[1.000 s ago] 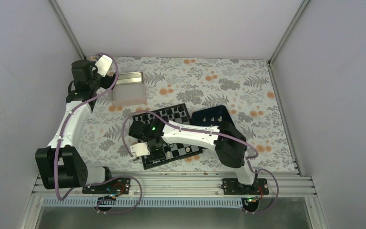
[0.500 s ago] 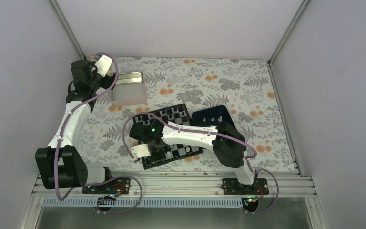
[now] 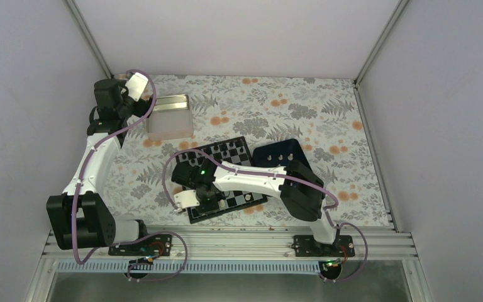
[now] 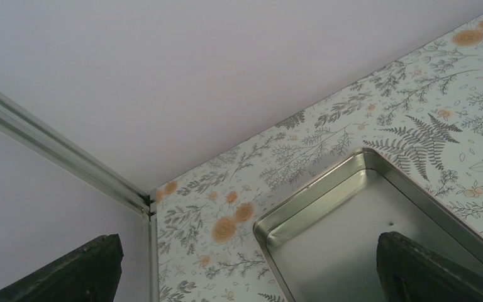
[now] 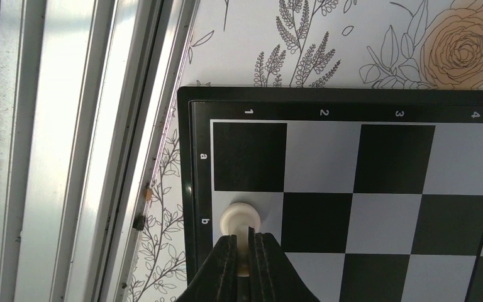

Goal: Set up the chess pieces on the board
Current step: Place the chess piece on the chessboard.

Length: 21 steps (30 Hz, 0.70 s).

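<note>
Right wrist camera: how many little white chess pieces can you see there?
1. The white chess piece is pinched in the right gripper over square b1, near a corner of the board. Others may be hidden outside this view.

Right gripper (image 3: pixel 201 200) is low over the board's (image 3: pixel 229 151) near-left corner; left gripper (image 3: pixel 124 104) hangs beside the tin (image 3: pixel 170 116).

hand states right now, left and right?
left hand: open, nothing in it, above the silver tin.
right hand: closed on a white chess piece, at b1 of the board.
</note>
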Tool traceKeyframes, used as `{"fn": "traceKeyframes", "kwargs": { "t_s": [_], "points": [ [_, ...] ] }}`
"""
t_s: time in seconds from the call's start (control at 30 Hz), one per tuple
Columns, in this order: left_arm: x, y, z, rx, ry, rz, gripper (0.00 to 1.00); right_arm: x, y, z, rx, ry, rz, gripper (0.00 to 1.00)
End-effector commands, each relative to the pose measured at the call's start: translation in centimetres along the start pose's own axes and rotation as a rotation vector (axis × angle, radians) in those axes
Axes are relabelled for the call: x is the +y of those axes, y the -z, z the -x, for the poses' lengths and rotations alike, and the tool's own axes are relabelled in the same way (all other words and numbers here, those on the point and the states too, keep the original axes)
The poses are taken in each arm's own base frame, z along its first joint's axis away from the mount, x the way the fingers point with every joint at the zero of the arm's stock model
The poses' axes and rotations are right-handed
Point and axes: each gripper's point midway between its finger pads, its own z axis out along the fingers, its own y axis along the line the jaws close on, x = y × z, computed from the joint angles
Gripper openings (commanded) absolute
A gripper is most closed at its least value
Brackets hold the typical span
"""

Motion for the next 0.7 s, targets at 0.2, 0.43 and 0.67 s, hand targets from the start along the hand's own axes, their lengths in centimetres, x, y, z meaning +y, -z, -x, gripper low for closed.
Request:
{"fn": "traceKeyframes", "kwargs": {
  "t_s": [0.2,0.43,0.67],
  "points": [
    [-0.2,0.2,0.1,-0.022,-0.001,-0.011,1.0,0.0,-1.0,-0.6,0.022,0.0,0.004,0.11],
    [-0.1,0.2,0.2,-0.024,-0.002,-0.009,1.0,-1.3,2.5,0.0,-0.032,-0.029,-0.076,0.37],
    [-0.1,0.2,0.2,-0.023,-0.002,-0.007,1.0,-6.1,9.7,-4.3,-0.089,-0.188,-0.202,0.38]
  ]
}}
